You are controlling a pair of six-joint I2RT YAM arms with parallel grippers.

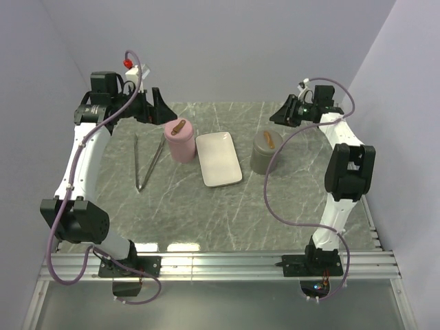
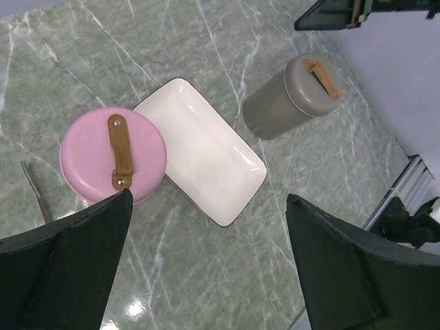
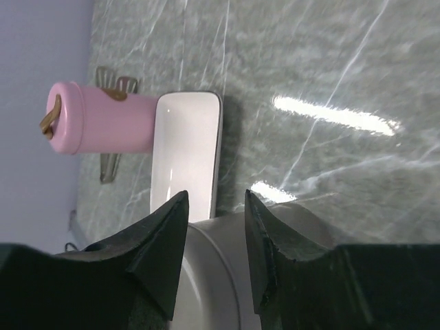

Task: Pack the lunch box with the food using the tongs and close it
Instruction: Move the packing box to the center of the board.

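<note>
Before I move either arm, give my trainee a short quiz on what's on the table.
1. True or false: the tongs lie on the table, held by neither gripper.
2. What sits between the pink container and the grey container? A) white plate B) the tongs C) a bowl
3. Fill in: the left gripper has its jaws ___.

Key: 1 true; 2 A; 3 open.
</note>
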